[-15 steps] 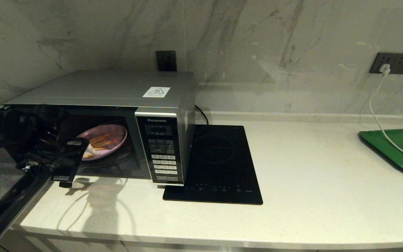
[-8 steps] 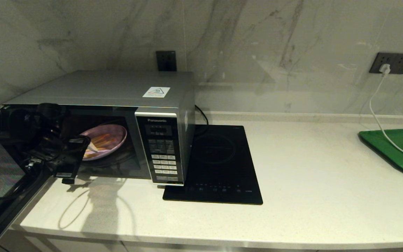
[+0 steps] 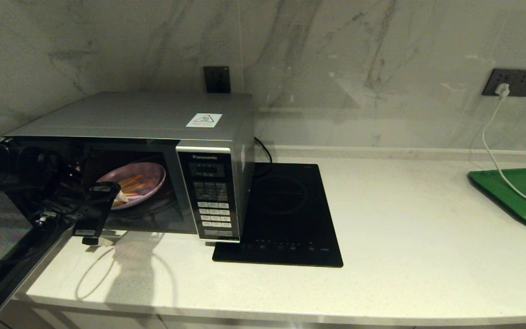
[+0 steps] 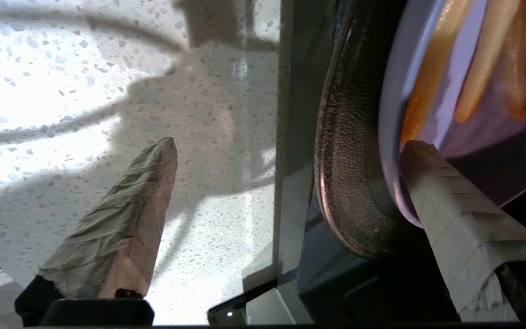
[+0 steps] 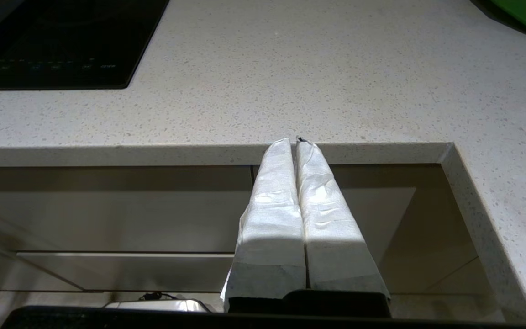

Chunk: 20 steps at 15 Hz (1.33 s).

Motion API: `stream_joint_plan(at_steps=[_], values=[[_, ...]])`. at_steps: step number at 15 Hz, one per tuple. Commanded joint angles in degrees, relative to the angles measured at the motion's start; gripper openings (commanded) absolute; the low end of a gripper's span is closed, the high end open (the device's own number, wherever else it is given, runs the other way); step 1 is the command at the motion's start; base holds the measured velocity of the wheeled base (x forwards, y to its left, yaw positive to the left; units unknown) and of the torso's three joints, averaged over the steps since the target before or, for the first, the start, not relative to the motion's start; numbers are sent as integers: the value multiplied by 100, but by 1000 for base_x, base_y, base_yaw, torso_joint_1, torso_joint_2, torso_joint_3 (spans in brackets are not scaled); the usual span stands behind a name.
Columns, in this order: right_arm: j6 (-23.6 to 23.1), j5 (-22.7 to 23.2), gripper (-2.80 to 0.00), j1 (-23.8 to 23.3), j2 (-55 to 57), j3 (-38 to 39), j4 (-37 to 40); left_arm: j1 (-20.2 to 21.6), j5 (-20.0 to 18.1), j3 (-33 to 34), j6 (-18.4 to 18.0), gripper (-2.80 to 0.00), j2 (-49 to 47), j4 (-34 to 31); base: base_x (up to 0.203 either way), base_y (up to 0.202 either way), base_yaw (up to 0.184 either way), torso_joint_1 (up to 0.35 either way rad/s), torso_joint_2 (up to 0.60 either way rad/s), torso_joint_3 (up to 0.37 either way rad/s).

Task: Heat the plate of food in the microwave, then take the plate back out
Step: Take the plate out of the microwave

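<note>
Plate of food (image 3: 131, 184) sits on the turntable inside the open microwave (image 3: 153, 137). Left gripper (image 4: 286, 146) is at the cavity mouth, fingers spread wide, one tip touching the plate rim, likely lining up a rim grasp. Right gripper (image 5: 296, 142) parked above the counter edge (image 5: 199, 153), fingers pressed together, empty.

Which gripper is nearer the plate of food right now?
Left. The left gripper is open at the microwave mouth, one finger touching the plate of food. The right gripper is parked above the counter edge.
</note>
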<state>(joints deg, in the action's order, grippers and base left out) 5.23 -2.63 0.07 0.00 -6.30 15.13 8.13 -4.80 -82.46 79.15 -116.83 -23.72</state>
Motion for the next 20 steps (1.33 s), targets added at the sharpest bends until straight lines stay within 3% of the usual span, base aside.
stream_joint_plan(at_steps=[1,10,11,20], values=[[4,0,-280,1,0,-1,8,4,-2,67,25,0,-5,-18,0,0,0,0,0,0],[4,0,-280,1,0,1,8,-5,-3,362,-22,0,157,-10,0,0,0,0,0,0],[4,0,-280,1,0,-3,8,-5,-3,359,-68,-280,209,-10,0,0,0,0,0,0],[4,0,-280,1,4,2,8,-5,-3,309,-199,-280,293,17,0,0,0,0,0,0]])
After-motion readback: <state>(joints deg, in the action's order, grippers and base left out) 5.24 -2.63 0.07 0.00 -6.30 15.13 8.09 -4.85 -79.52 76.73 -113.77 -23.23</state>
